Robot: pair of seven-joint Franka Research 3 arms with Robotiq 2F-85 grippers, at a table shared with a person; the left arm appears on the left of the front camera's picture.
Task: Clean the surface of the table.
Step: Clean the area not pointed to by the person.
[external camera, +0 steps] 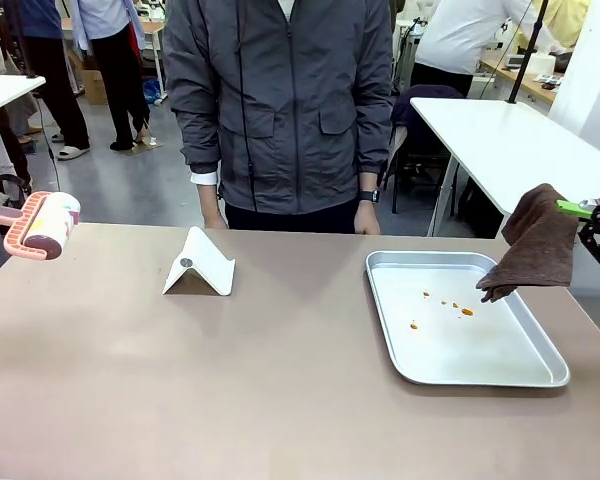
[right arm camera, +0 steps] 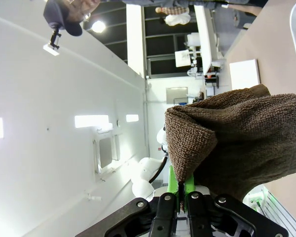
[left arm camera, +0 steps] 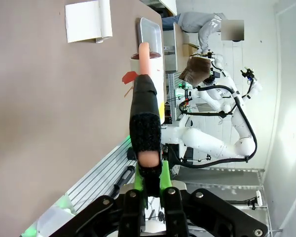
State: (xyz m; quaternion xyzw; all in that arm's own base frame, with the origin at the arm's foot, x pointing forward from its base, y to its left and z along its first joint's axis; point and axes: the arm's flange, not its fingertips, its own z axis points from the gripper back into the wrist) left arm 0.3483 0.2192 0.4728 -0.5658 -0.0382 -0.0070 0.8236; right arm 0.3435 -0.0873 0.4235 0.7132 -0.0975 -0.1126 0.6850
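Brown cloth [external camera: 540, 240] hangs clamped in the right gripper [right arm camera: 180, 190] over the right rim of the tray [external camera: 480, 382], the left gripper [left arm camera: 149, 177] clenches a pink roller [external camera: 42, 225] well left of the tray, and the tray seems not yet wiped, so next a tool must descend onto its surface.

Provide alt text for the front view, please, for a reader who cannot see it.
The right claw holds a brown cloth over a silver tray dotted with orange spots on a brown table. A pink roller is at the left edge, a white folded card stands mid-table, and a person stands opposite.
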